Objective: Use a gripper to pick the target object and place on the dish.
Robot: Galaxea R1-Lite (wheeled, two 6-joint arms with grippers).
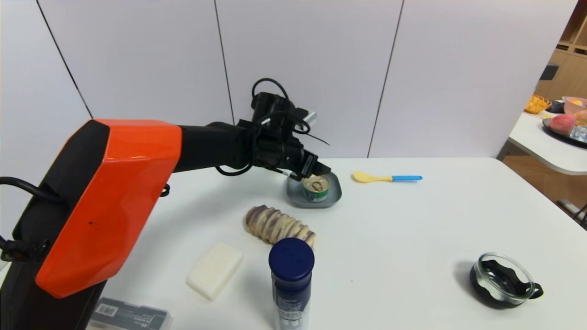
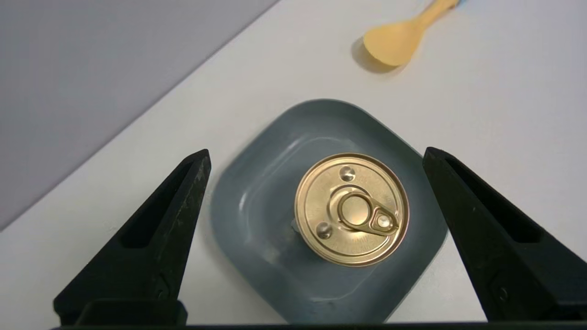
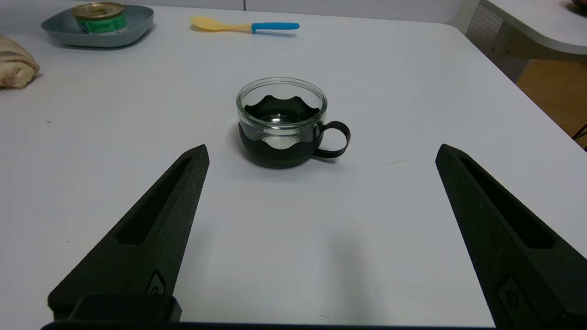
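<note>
Your small squat gold-lidded tin can [image 2: 351, 209] stands upright on the grey-blue square dish [image 2: 257, 192], axis vertical. Your left gripper [image 2: 316, 158] hovers above, fingers [image 2: 151, 233] spread apart, clear of it. Right gripper [image 3: 321, 153] gapes too.

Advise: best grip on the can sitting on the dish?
Take the can by its round side wall, coming straight down from above with the fingers either side. It stands upright on the dish, squat, with a flat lid. The left hand hangs open above it; mind the dish's low rim.
</note>
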